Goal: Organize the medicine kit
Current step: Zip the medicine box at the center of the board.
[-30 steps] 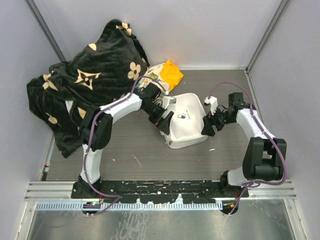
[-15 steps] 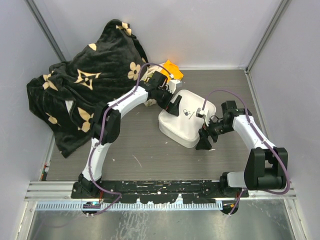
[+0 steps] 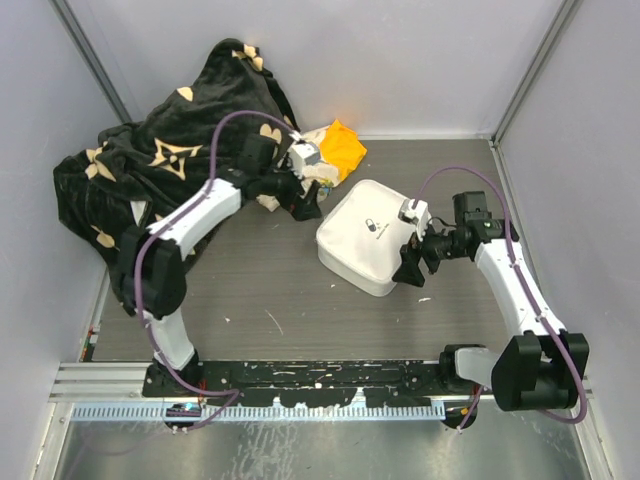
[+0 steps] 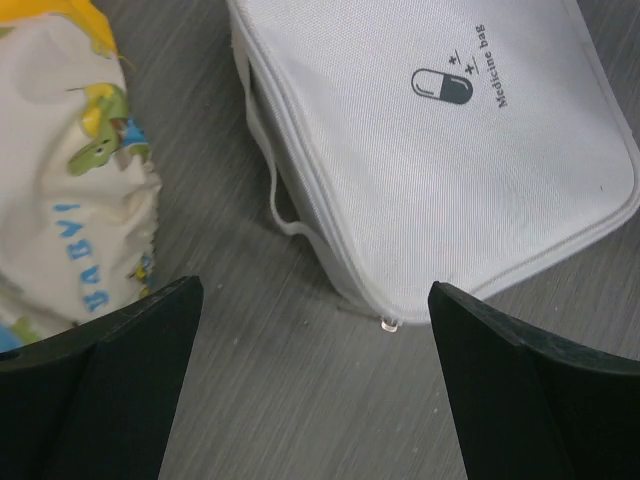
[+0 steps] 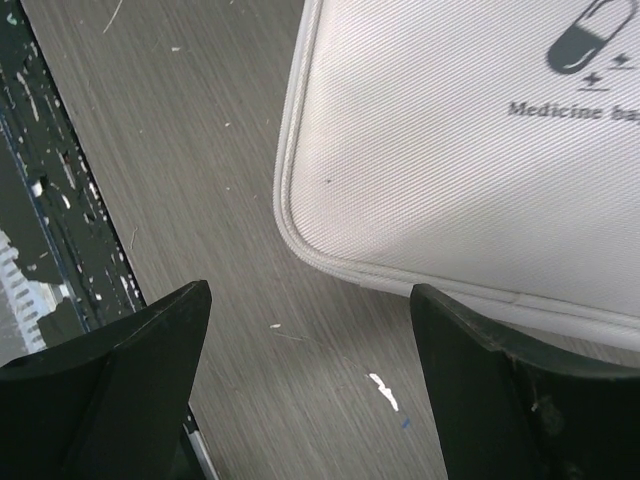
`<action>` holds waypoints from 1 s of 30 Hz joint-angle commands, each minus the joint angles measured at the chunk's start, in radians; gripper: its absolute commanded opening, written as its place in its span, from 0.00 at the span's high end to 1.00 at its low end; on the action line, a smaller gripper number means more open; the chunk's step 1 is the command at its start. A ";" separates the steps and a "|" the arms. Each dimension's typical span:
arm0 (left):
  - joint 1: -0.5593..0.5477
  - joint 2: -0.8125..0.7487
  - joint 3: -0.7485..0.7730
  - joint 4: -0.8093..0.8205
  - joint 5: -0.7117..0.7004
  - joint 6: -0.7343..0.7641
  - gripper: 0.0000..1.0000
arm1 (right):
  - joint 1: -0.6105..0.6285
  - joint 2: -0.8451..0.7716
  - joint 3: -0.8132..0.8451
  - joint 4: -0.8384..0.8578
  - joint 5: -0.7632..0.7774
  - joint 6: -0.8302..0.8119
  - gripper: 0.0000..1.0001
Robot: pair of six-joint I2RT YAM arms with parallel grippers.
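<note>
Grey table (image 3: 260, 290): one kit (image 3: 365, 235), lid down, at centre. Two grippers, both spread wide, holding nothing: left (image 3: 305, 205) between bundle (image 3: 335, 150) and kit, right (image 3: 408, 262) just beside kit's right edge. One black blanket (image 3: 160, 170) far left.

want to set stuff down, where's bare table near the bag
Bare table in front of the white bag, toward the near rail, and behind it up to the back wall. Crowded at back left: blanket, cloth bundle.

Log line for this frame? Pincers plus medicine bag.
medicine bag: lid down, on table | left pincer: open, empty, near bag edge | right pincer: open, empty, at bag corner
</note>
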 commanded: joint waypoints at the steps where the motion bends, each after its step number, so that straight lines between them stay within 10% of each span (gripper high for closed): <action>1: 0.089 -0.138 -0.122 0.048 0.184 0.190 0.02 | 0.029 -0.068 0.046 0.138 0.011 0.147 0.16; 10: 0.198 -0.226 -0.389 0.236 0.265 0.084 0.01 | 0.432 -0.012 0.042 0.490 0.446 0.415 0.16; 23: 0.227 -0.258 -0.541 0.377 0.193 -0.059 0.01 | 0.712 0.251 0.101 0.590 0.803 0.397 0.23; 30: 0.227 -0.221 -0.544 0.382 0.254 -0.037 0.04 | 0.763 0.287 0.052 0.674 1.009 0.361 0.44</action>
